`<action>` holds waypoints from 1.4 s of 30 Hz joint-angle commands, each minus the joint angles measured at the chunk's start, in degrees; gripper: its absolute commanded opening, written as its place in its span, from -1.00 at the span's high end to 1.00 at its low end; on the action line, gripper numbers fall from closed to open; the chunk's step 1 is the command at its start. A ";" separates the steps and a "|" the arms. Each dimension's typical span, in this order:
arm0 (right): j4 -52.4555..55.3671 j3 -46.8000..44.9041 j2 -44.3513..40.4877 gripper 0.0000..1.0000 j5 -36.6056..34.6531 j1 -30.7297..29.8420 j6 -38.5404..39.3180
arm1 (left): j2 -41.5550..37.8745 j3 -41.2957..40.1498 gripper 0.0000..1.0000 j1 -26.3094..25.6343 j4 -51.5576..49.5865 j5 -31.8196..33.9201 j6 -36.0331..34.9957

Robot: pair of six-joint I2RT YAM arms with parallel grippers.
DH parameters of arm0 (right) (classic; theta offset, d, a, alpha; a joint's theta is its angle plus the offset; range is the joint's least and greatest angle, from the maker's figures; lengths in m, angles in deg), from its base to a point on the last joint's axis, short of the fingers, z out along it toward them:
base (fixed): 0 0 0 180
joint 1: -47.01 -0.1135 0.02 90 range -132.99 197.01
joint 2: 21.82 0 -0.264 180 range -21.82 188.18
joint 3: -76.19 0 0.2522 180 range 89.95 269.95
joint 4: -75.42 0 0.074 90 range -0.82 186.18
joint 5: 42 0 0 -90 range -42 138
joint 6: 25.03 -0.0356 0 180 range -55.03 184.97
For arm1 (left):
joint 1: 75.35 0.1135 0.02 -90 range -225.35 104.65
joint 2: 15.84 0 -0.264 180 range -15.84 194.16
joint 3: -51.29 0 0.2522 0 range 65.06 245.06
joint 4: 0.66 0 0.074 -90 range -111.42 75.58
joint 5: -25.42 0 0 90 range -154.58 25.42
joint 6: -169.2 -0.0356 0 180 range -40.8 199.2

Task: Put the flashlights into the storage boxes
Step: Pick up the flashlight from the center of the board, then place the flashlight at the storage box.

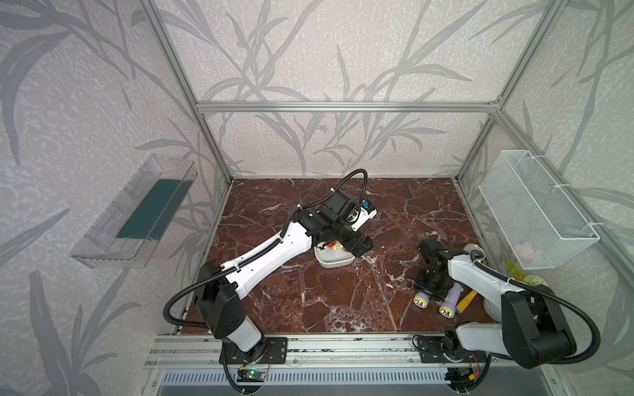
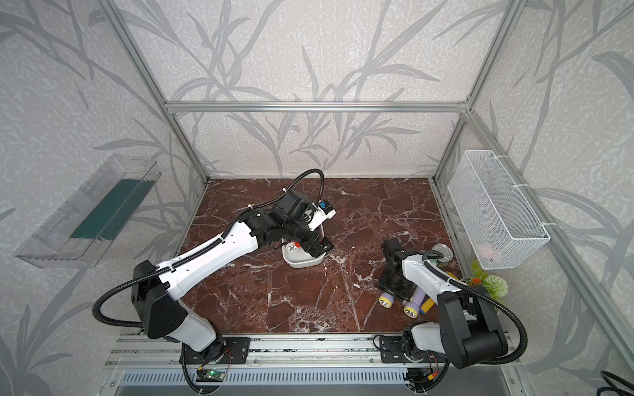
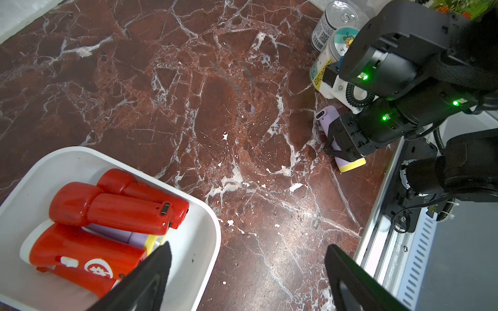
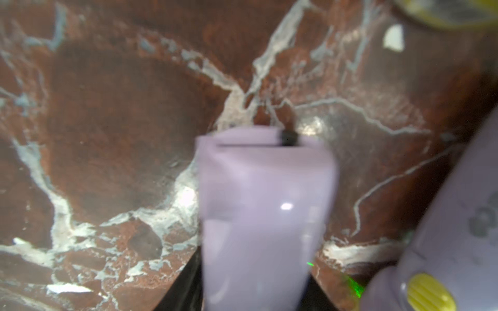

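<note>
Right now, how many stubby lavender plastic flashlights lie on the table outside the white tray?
2. One lavender flashlight lies between the right gripper's jaws; the other lavender flashlight lies beside it. The arm may hide more.

Robot lab cell: aluminium frame (image 1: 343, 107), wallpapered walls (image 1: 308, 51)

The tin can (image 3: 332, 24) carries a QR code and barcode; one red flashlight (image 3: 83, 258) bears a white circled character, unreadable.

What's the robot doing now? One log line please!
left end effector: open over tray rim | right end effector: shut on lavender flashlight, on table
</note>
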 commanded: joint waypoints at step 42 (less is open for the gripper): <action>11.76 59.13 34.80 0.21 2.76 -20.68 15.03 | -23.22 -21.47 -0.82 10.99 2.17 10.72 8.06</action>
